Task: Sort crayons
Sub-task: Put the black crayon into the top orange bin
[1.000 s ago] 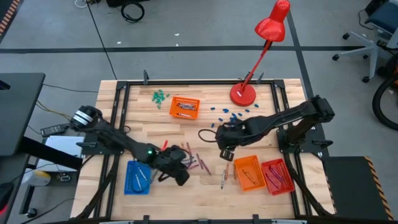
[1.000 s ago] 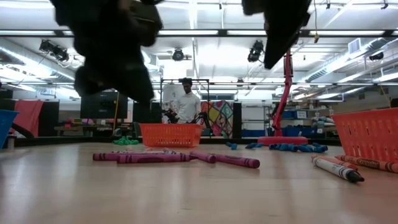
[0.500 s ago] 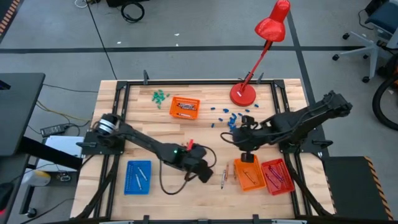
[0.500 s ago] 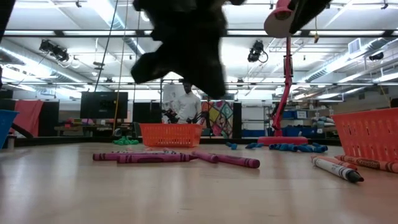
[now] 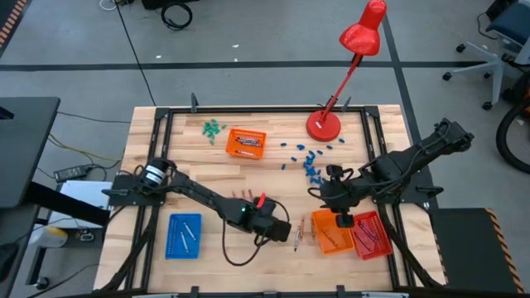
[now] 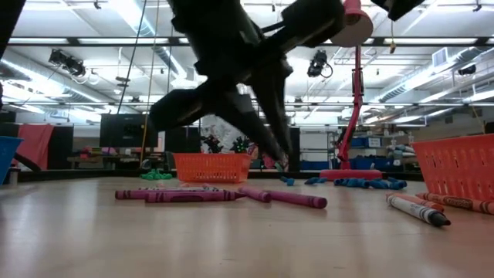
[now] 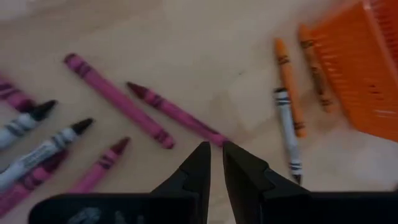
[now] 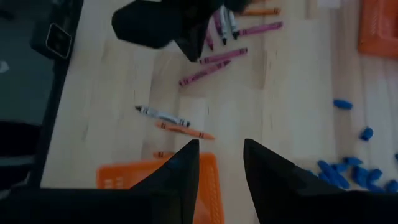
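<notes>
Crayons lie loose on the wooden table (image 5: 207,174): magenta ones (image 7: 118,99), grey-white ones (image 7: 286,127) and orange ones (image 7: 289,84), which lie beside the near orange tray (image 5: 330,234). My left gripper (image 5: 286,233) hovers over them, just left of that tray. In the left wrist view its fingers (image 7: 216,155) stand almost together and hold nothing. My right gripper (image 5: 342,218) hangs open and empty over the near orange tray, whose rim shows in the right wrist view (image 8: 155,174) below the gripper (image 8: 221,152).
A red tray (image 5: 369,235) stands right of the orange one, a blue tray (image 5: 184,235) at the near left and another orange tray (image 5: 246,142) at the far middle. Blue pieces (image 5: 310,161) and green pieces (image 5: 214,127) lie farther back. A red lamp (image 5: 325,124) stands at the far edge.
My left gripper has gone toward the table's right edge, from beside the blue tray to the crayons left of the near orange tray. My right gripper has gone toward the near right, from the table's middle to above the near orange tray.
</notes>
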